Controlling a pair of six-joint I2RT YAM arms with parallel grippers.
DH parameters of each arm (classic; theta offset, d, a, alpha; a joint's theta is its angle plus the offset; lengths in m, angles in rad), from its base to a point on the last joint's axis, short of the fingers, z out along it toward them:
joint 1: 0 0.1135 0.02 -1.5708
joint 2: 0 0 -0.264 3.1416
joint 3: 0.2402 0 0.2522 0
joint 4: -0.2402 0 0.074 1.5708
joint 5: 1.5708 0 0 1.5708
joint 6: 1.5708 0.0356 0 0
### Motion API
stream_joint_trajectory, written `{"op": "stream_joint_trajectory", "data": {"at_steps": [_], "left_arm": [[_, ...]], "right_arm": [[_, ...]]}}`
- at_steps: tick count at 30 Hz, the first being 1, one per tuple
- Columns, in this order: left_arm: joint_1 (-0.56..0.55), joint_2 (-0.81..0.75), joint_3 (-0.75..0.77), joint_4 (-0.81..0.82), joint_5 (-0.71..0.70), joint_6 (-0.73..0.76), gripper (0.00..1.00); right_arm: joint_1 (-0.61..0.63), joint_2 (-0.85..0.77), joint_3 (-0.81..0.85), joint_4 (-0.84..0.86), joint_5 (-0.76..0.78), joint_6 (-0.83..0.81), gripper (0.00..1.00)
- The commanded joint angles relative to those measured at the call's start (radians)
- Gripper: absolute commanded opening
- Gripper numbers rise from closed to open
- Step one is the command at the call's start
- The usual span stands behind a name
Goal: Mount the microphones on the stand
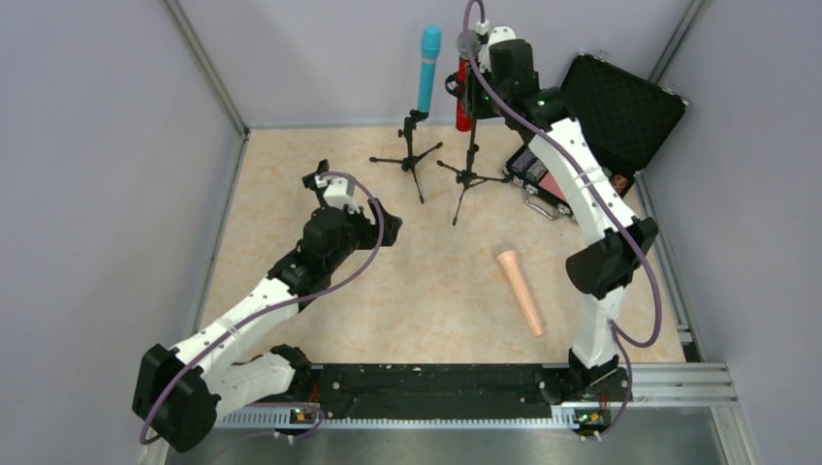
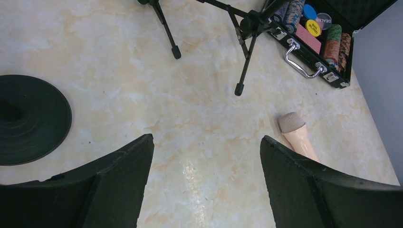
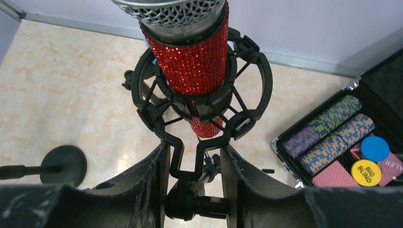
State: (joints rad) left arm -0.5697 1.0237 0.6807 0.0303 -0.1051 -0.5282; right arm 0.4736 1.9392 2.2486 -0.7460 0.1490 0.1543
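The red microphone [image 3: 190, 61] stands upright in the ring of a black cradle [image 3: 247, 80], its silver mesh head at the top of the right wrist view and its glittery body passing down through the ring. In the overhead view this sits top centre, on the right-hand one of two tripod stands [image 1: 471, 165]. Just to its left, the teal microphone [image 1: 428, 68] is already upright on the other stand [image 1: 412, 145]. The peach microphone [image 1: 521, 291] lies flat on the surface [image 1: 426, 281], right of centre and well apart from both stands.

The right claw [image 3: 193, 147] is closed on the cradle's lower bracket, one finger on each side, not on the microphone itself. The left claw [image 2: 206, 140] hangs over the bare surface with its fingers wide apart and nothing between them. The peach microphone shows at the lower right of the left wrist view.

The step in hand looks like seating the red microphone, which seems nearly done. To finish well, the claw should open slowly and back straight out from the bracket. A sideways pull could tip the light tripod or twist the cradle. An open case [image 1: 625, 102] of poker chips [image 3: 332, 128] lies close on the right, so a retreat upward is probably safest.
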Motion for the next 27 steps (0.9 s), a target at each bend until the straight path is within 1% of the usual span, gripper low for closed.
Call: {"op": "stream_joint_trajectory", "data": {"at_steps": [1, 17, 24, 27], "left_arm": [[0.004, -0.007, 0.016, 0.019, 0.004, 0.007, 0.87], [0.004, -0.012, 0.015, 0.013, 0.004, 0.005, 0.87], [0.004, -0.013, 0.011, 0.014, 0.006, -0.003, 0.87], [0.005, -0.009, 0.012, 0.017, 0.015, -0.009, 0.87]], "right_arm": [[-0.021, 0.019, 0.101, 0.017, -0.001, 0.077, 0.0], [-0.023, 0.095, 0.08, -0.055, 0.126, 0.1, 0.0], [-0.023, 0.064, 0.02, -0.059, 0.225, 0.119, 0.0], [-0.023, 0.046, -0.02, -0.052, 0.23, 0.121, 0.0]]}}
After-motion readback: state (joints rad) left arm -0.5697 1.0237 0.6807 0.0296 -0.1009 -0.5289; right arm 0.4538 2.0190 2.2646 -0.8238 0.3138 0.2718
